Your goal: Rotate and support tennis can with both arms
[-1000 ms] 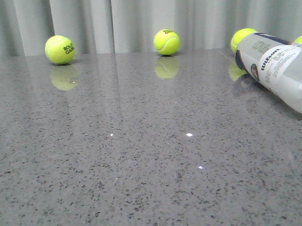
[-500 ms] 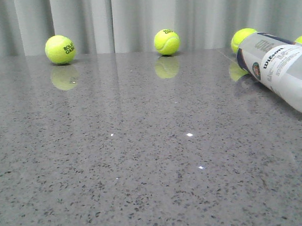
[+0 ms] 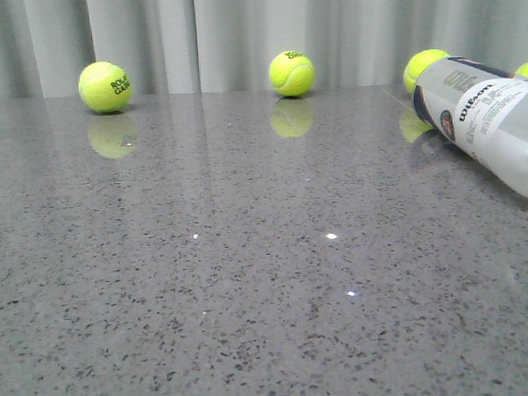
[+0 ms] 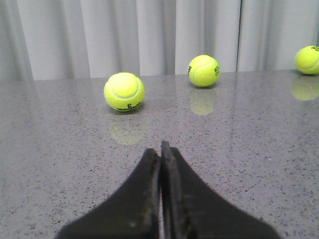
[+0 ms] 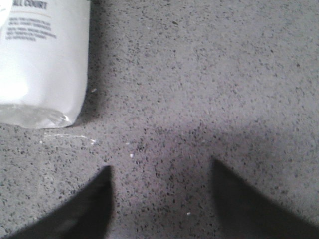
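Observation:
The tennis can [image 3: 484, 123] lies on its side at the right edge of the front view, its Wilson label facing up, its far end near two balls. Neither gripper shows in the front view. In the right wrist view the can's white label end [image 5: 42, 59] lies on the table, apart from my right gripper [image 5: 162, 172], which is open and empty over bare table. My left gripper [image 4: 160, 149] is shut and empty, low over the table, pointing toward two tennis balls.
Yellow tennis balls stand along the back by the grey curtain: one at the left [image 3: 105, 86], one in the middle [image 3: 291, 73], two behind the can [image 3: 423, 66]. The left wrist view shows balls [image 4: 124, 91] [image 4: 204, 70] ahead of the fingers. The table is speckled grey stone.
The can has rolled slightly about its own axis, its label turning, and shifted a little. The balls have not moved.

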Robot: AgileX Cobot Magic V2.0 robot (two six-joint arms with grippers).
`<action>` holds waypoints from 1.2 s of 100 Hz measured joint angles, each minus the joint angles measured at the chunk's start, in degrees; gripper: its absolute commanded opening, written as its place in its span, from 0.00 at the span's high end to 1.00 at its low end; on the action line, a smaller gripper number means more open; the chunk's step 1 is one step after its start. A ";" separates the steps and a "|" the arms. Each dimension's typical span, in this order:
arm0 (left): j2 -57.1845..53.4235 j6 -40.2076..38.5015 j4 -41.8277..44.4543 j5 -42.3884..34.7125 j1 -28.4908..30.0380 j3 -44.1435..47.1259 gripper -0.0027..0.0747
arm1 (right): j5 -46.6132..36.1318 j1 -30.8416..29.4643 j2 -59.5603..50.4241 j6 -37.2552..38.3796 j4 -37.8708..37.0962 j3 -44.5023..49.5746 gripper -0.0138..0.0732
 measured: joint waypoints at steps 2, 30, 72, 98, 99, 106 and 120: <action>0.00 0.00 0.00 0.00 0.00 0.00 0.99 | 0.50 0.00 0.86 -0.26 0.18 -0.89 0.10; 0.00 0.00 0.00 0.00 0.00 0.00 0.99 | 8.80 0.00 13.65 -1.11 10.21 -14.59 0.13; 0.00 0.00 0.00 0.00 0.00 0.00 0.99 | 11.68 0.84 35.66 -1.70 21.32 -28.57 0.13; 0.00 0.00 0.00 0.00 0.00 0.00 0.99 | 10.42 2.24 47.27 -1.70 22.65 -32.43 0.13; 0.00 0.00 0.00 0.00 0.00 0.00 0.99 | 10.44 2.24 47.50 -1.70 22.65 -32.43 0.13; 0.00 0.00 0.00 0.00 0.00 0.00 0.99 | 9.95 2.38 49.50 -1.84 22.77 -32.46 0.15; 0.00 0.00 0.00 0.00 0.00 0.00 0.99 | 9.43 2.38 50.94 -2.21 23.13 -32.78 0.41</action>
